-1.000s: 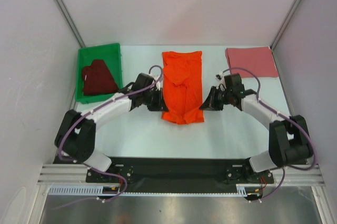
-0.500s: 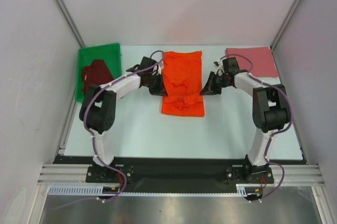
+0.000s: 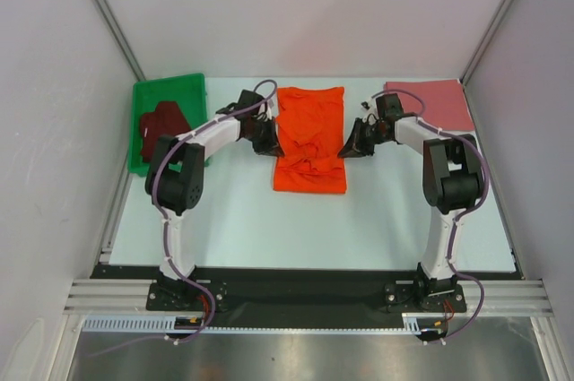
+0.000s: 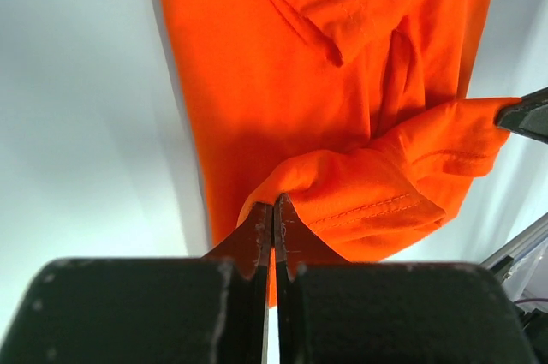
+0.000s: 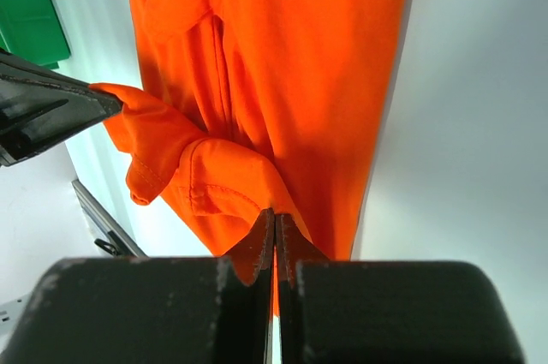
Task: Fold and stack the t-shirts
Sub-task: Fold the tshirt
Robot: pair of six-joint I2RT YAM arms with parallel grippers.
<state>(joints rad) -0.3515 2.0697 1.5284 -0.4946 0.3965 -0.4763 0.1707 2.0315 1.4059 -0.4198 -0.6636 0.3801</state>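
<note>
The orange t-shirt [image 3: 309, 134] lies lengthwise at the middle of the table, its near part folded up over itself. My left gripper [image 3: 273, 146] is shut on a lifted hem corner at the shirt's left edge [image 4: 342, 201]. My right gripper [image 3: 346, 150] is shut on the opposite hem corner [image 5: 223, 184] at the right edge. In both wrist views the pinched cloth bunches just past the closed fingertips, left gripper [image 4: 274, 206] and right gripper [image 5: 274, 218]. A pink t-shirt [image 3: 429, 103] lies folded flat at the back right. The maroon t-shirt [image 3: 164, 130] lies crumpled in the green bin [image 3: 170, 92].
The green bin stands at the back left, close behind my left arm; its corner shows in the right wrist view [image 5: 30, 4]. White walls close in the table on the left, right and far sides.
Both grippers have moved away from the arm bases toward the far side, carrying the orange t-shirt's near hem with them. The shirt's near edge has drawn up, so it looks shorter.
</note>
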